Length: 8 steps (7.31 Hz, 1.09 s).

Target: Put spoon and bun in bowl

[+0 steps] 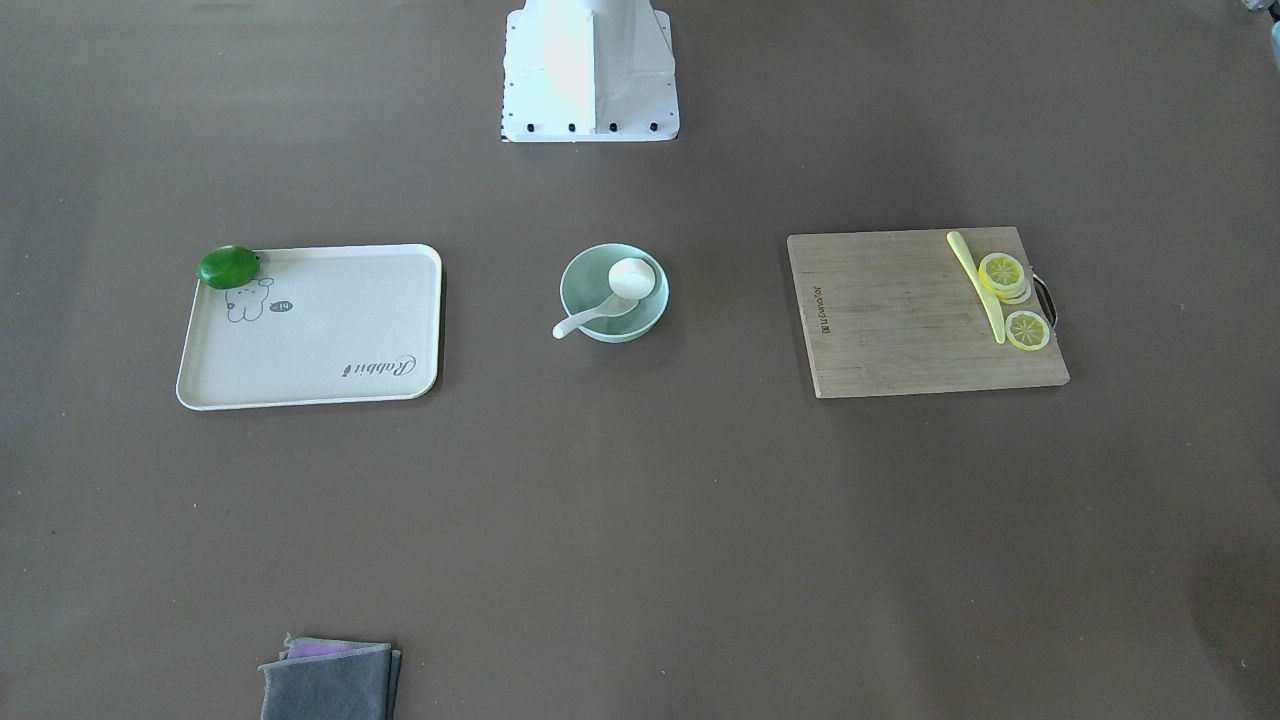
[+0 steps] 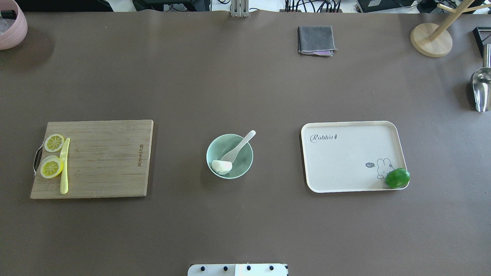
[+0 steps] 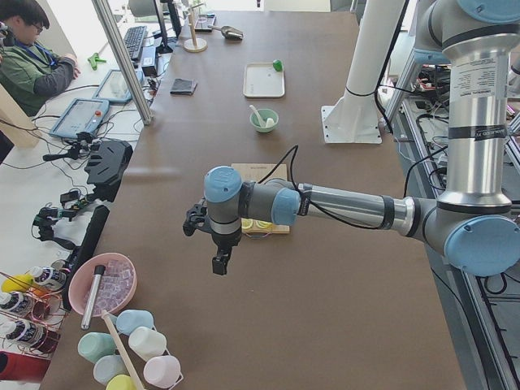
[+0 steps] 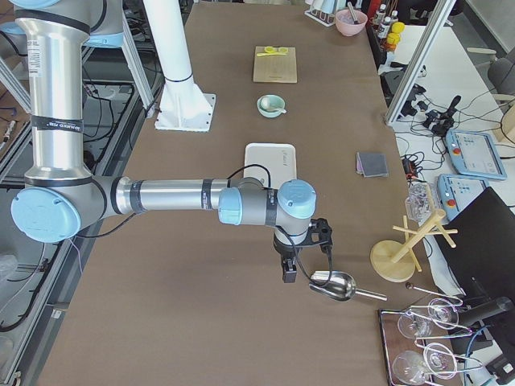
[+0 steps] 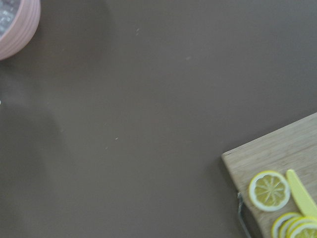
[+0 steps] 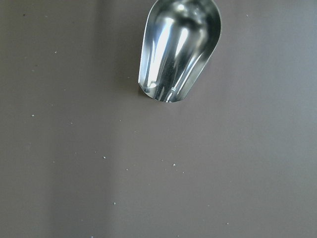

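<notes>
The mint-green bowl (image 2: 246, 161) stands at the table's middle, also in the front view (image 1: 580, 283). The white bun (image 2: 221, 166) lies inside it against the near wall. The white spoon (image 2: 239, 147) rests with its scoop in the bowl and its handle over the far rim; the front view shows both bun (image 1: 632, 278) and spoon (image 1: 590, 316). My left gripper (image 3: 218, 264) hangs over bare table far off at the left end. My right gripper (image 4: 288, 273) hangs far off at the right end, beside a metal scoop. I cannot tell whether either is open or shut.
A wooden cutting board (image 2: 99, 159) with lemon slices (image 2: 51, 166) and a yellow knife (image 2: 64, 168) lies left of the bowl. A cream tray (image 2: 345, 161) with a green lime (image 2: 397, 178) lies right. A grey cloth (image 2: 315, 40), a metal scoop (image 2: 481, 88) and a pink bowl (image 2: 11, 23) stand at the edges.
</notes>
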Motion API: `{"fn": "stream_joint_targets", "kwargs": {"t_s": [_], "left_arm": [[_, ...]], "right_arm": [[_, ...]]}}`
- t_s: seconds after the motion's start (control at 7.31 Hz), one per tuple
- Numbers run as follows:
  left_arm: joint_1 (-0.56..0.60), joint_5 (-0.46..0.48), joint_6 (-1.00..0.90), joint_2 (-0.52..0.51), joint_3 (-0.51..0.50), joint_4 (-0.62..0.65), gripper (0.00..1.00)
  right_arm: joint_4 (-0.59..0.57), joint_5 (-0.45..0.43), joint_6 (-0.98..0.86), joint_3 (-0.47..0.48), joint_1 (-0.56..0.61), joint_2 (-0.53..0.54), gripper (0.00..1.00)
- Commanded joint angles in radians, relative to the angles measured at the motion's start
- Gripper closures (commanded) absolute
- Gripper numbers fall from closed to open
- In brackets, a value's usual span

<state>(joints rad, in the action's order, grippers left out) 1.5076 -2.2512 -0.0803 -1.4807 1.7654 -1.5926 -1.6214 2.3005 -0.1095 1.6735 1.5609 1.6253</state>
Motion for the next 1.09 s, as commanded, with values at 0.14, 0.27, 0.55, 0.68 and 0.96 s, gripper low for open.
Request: {"fn": "stream_joint_targets", "kwargs": {"t_s": [0.14, 0.27, 0.55, 0.68, 0.96], "left_arm": [[0.022, -0.007, -0.002, 0.048, 0.02, -0.009, 0.02], [0.022, -0.007, -0.004, 0.049, 0.044, -0.01, 0.02], [0.019, -0.005, -0.012, 0.048, 0.051, -0.018, 0.02], [0.019, -0.004, -0.012, 0.048, 0.052, -0.02, 0.02], [0.019, -0.005, -0.012, 0.051, 0.046, -0.021, 0.02]], "right_arm": [[0.0, 0.048, -0.001, -0.006, -0.001, 0.018, 0.0], [0.0, 0.048, -0.001, -0.006, -0.001, 0.018, 0.0], [0.0, 0.05, -0.003, -0.006, -0.002, 0.018, 0.0], [0.0, 0.05, -0.003, -0.006, -0.001, 0.019, 0.0], [0.0, 0.053, -0.004, -0.006, -0.002, 0.018, 0.0]]}}
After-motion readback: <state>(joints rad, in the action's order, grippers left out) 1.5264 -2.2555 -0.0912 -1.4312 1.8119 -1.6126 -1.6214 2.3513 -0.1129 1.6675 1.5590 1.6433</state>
